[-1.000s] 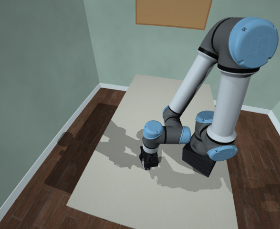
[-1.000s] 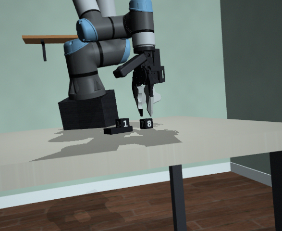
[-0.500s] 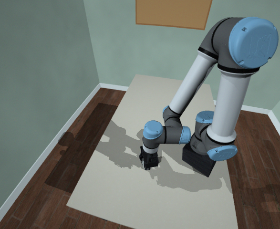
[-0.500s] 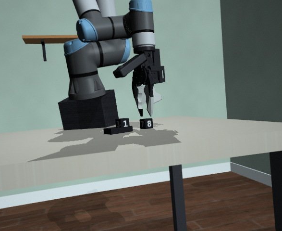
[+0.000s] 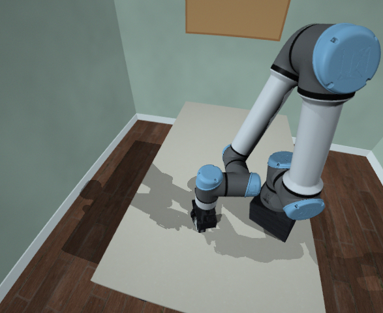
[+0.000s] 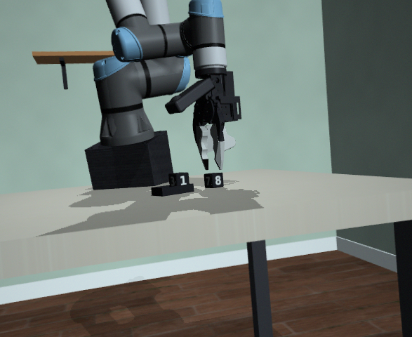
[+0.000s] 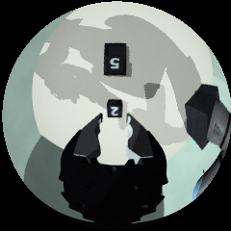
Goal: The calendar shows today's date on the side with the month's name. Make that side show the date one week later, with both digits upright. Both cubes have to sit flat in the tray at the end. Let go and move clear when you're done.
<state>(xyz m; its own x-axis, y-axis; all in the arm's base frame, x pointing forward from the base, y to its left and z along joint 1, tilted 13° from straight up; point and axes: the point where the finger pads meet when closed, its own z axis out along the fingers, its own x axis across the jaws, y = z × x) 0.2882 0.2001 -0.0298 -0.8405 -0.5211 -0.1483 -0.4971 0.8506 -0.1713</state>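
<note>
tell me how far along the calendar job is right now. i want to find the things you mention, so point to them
Already done: one cube (image 6: pixel 179 179) (image 7: pixel 115 63) sits in the tray (image 6: pixel 172 189), though whether its digit is the wanted one can't be told.
In hand: nothing is held; the gripper (image 6: pixel 213 168) (image 7: pixel 115 114) is open above the other cube (image 6: pixel 213 180) (image 7: pixel 115 109).
Left: that cube stands on the table (image 6: pixel 289 188) beside the tray and must go in flat, wanted digit upright.
</note>
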